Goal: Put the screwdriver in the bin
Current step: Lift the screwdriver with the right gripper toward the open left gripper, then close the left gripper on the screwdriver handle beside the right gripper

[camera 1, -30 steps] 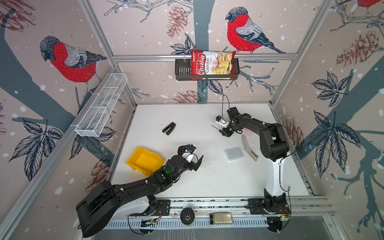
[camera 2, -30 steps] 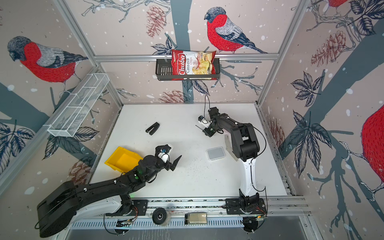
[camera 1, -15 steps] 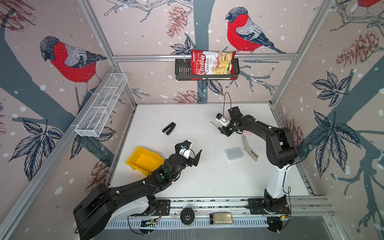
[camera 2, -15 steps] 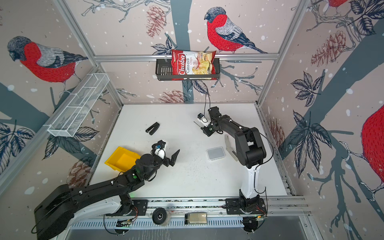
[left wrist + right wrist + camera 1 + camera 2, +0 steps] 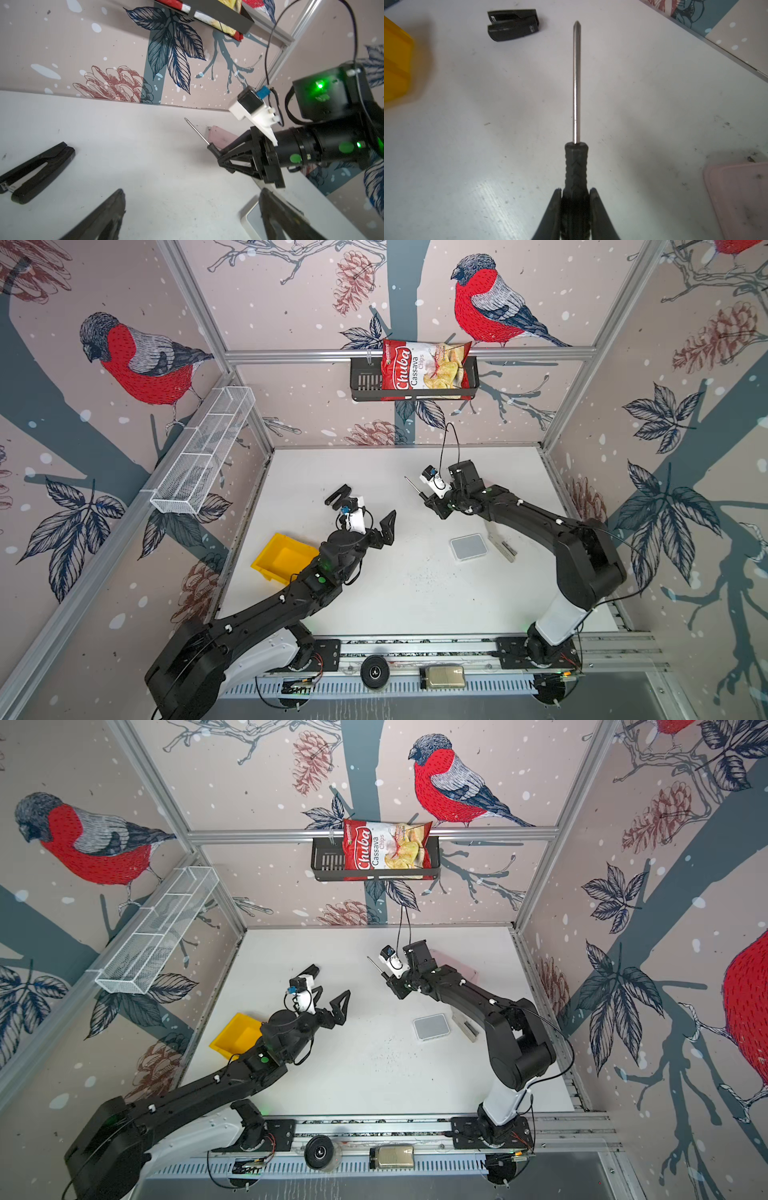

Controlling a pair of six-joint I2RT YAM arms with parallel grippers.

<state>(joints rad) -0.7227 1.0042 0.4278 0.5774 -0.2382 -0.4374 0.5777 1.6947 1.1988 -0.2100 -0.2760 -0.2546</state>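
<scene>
Two hands show in a top view: the left hand (image 5: 330, 999) hovers open near the bin (image 5: 235, 1036); the right hand (image 5: 391, 982) clamps the screwdriver (image 5: 375, 966), well apart from the bin. Left wrist: the tool is clear of the worktop (image 5: 145, 166). Right wrist: only the handle's end is pinched, so a quick swing may tilt or drop it.

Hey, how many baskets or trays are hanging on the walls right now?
2. A white wire-mesh tray is on the left wall. A black basket on the back wall holds a chips bag. None looks hidden.
</scene>
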